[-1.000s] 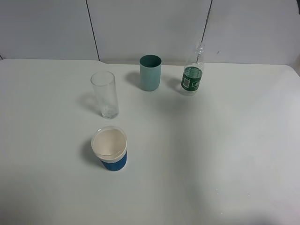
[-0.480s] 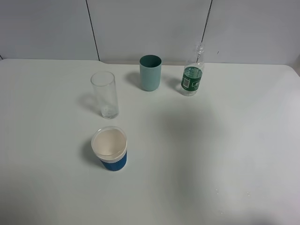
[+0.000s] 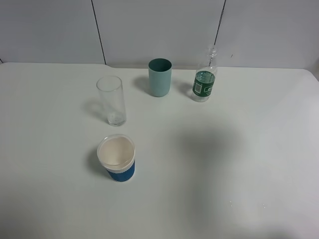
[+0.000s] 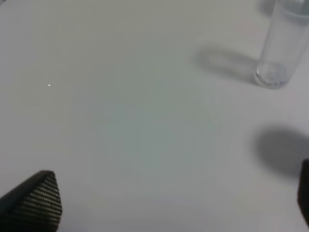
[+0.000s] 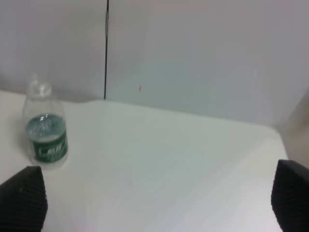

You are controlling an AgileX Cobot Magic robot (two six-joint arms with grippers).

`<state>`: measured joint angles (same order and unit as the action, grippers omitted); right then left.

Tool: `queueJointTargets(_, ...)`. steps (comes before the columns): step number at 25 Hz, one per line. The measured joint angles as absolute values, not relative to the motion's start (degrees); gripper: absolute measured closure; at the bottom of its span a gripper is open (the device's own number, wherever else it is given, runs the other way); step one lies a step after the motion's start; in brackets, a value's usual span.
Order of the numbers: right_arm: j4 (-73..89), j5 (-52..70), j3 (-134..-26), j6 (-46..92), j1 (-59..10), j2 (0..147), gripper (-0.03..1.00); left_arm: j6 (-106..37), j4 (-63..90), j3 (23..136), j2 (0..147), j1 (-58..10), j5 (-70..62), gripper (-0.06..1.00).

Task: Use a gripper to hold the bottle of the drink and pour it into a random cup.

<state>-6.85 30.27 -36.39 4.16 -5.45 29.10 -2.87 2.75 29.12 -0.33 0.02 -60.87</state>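
Looking down from the high camera, you've got four things standing upright on the white tabletop (image 3: 259, 149), all well apart from each other. The bottle (image 3: 205, 78) sits near the back edge on the right side of that view, cap off, with the drink (image 3: 204, 76) filling it roughly up to the top of the green label. Just to its left, with a clear gap between them, is the teal cup (image 3: 160, 77). Further left and a bit nearer the camera is the tall clear glass (image 3: 111, 100), and nearest the camera is the white cup with a blue sleeve (image 3: 116, 157).

Neither arm shows up in the high view. Your right hand (image 5: 154, 198) only shows as two dark fingertips at opposite edges of its wrist picture, so it's spread wide with nothing between them; the bottle stands off ahead of it, closer to one fingertip, not touched. Your left hand (image 4: 169, 198) is also wide, fingertips at the far corners of its view, hanging over bare tabletop with the clear glass off to one side. Nothing is held by either one.
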Motion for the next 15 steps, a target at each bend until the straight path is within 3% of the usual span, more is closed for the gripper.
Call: queueJointTargets(15, -7.48, 41.78, -36.39, 3.81, -5.45, 28.87, 0.05, -2.87, 2.75, 29.12, -0.33, 0.02, -60.87, -0.05)
